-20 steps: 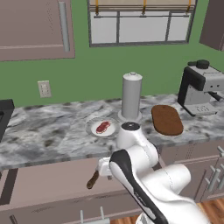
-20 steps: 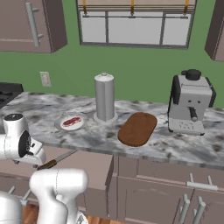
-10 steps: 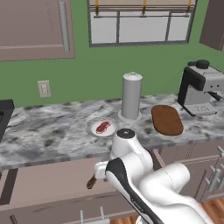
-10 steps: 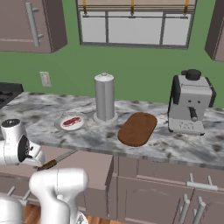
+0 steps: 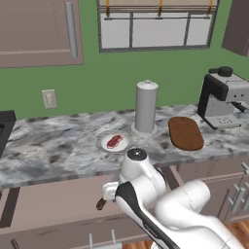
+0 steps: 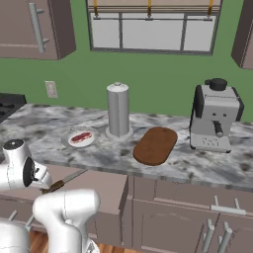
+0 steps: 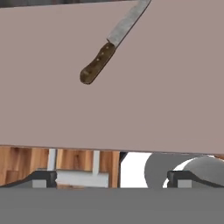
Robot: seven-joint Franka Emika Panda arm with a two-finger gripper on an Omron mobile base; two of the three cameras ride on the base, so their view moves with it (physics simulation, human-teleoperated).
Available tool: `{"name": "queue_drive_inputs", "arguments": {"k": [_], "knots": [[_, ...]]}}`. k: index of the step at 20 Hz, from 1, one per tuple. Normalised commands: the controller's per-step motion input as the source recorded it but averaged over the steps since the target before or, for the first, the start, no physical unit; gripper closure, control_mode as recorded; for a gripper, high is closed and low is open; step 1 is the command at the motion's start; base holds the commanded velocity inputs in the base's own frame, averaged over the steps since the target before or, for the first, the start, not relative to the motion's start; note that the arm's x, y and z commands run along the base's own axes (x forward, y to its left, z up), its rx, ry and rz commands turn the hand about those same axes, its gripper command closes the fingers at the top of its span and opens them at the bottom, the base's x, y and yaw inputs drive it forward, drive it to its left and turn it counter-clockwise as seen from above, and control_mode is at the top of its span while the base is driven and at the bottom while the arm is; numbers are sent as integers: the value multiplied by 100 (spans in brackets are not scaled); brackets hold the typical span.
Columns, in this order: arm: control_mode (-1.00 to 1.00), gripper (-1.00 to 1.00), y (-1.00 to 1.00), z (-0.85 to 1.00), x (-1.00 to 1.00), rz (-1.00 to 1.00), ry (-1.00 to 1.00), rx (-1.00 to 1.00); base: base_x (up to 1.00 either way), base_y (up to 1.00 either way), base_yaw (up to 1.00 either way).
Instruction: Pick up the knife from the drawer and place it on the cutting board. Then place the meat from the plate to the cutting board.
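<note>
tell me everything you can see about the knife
The knife is slim, with a grey metal blade and a dark brown wooden handle dotted with rivets. It lies flat and untouched on the mauve-brown floor of the open drawer, set diagonally, blade running under the counter edge. The hand is open, well short of it.

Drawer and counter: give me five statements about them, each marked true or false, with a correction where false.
1. The knife lies in the open drawer. True.
2. The end effector is shut on the knife's handle. False: its fingers stand apart and clear of the knife, nothing held.
3. The meat sits on the plate. True.
4. The cutting board already holds the knife. False: the board is bare.
5. The plate lies between the grey canister and the coffee machine. False: the cutting board lies between them; the plate is on the canister's other side.
</note>
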Motion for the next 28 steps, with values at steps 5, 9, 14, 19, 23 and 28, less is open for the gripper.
{"name": "queue_drive_inputs", "arguments": {"k": [5, 9, 14, 19, 23, 28], "knots": [[-100, -100, 2, -19, 24, 0, 0, 0, 0, 0, 0], [-100, -100, 4, -12, 25, 0, 0, 0, 0, 0, 0], [-100, -100, 12, -11, 17, 0, 0, 0, 0, 0, 0], [-100, -100, 18, -12, 16, 0, 0, 0, 0, 0, 0], [-100, -100, 2, -19, 16, 0, 0, 0, 0, 0, 0], [-100, -100, 1, -27, 19, 0, 0, 0, 0, 0, 0]]}}
